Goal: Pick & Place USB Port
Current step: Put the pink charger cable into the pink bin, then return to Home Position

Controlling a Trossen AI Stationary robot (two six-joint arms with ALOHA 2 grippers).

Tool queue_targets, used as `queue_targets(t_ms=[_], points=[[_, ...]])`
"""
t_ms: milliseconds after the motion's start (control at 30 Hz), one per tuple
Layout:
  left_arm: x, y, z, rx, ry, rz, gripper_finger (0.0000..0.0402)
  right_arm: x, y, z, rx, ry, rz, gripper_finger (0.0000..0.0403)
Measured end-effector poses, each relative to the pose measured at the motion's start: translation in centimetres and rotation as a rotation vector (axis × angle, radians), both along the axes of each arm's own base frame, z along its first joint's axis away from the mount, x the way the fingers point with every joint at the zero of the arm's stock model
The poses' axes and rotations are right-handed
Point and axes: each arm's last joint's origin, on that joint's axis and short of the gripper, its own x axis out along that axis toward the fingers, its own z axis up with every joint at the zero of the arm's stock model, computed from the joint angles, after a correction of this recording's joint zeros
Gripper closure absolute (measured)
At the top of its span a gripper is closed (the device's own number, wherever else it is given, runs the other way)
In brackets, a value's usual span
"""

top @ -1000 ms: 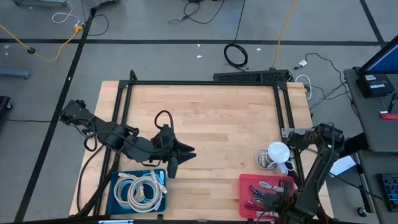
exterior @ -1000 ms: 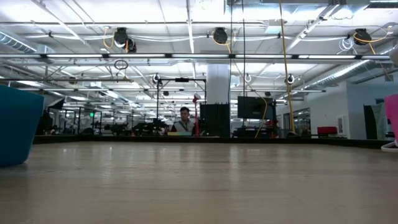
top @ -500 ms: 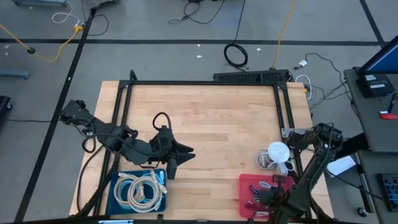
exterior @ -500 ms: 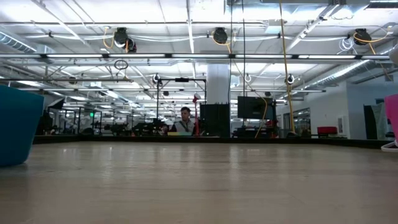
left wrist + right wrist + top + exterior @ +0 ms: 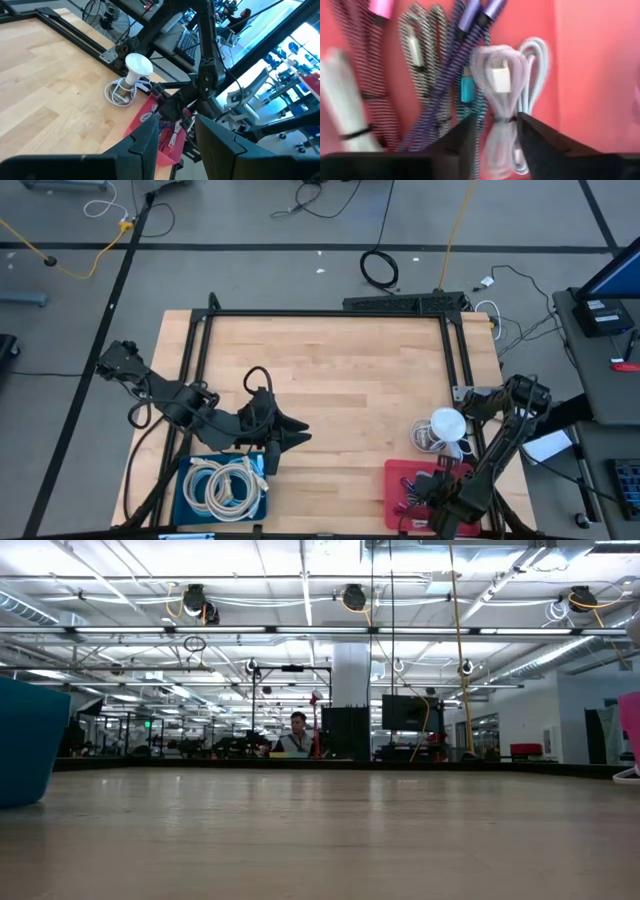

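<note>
Two parted, empty jaws of the right gripper (image 5: 492, 131) are straddling the white USB cable bundle (image 5: 501, 100) in the red tray (image 5: 580, 60), its length running straight ahead between them, while the left gripper (image 5: 268, 448) is hovering well apart.

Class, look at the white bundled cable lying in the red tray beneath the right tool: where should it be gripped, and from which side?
Grip the white bundled cable at its tied waist, just below the white plug, coming straight down from above. It lies flat in the red tray, and the tie pinches the loops narrow enough to fit between the right tool's open fingers, which already straddle it.
</note>
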Motion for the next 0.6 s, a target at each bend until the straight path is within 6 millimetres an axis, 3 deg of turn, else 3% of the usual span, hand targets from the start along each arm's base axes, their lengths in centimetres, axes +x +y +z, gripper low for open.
queue_targets(t_ms=[200, 333, 400, 500, 600], points=[[0.0, 0.0, -0.1, 0.004, 0.009, -0.001, 0.0270, -0.1, -0.5, 2.6, 0.114, -0.070, -0.054, 0.0193], [0.0, 0.0, -0.1, 0.005, 0.010, -0.001, 0.0270, 1.0, -1.2, 7.4, 0.307, -0.231, -0.062, 0.0172], [0.0, 0.0, -0.1, 0.005, 0.010, -0.001, 0.0270, 2.1, -2.3, 10.9, 0.385, -0.431, -0.063, 0.0170], [0.0, 0.0, -0.1, 0.005, 0.010, -0.001, 0.0270, 3.4, -5.1, 16.9, 0.422, -0.880, -0.047, 0.0176], [0.0, 0.0, -0.1, 0.010, 0.007, 0.016, 0.0270, 3.3, -9.1, 22.6, 0.281, -1.341, -0.064, 0.0191]])
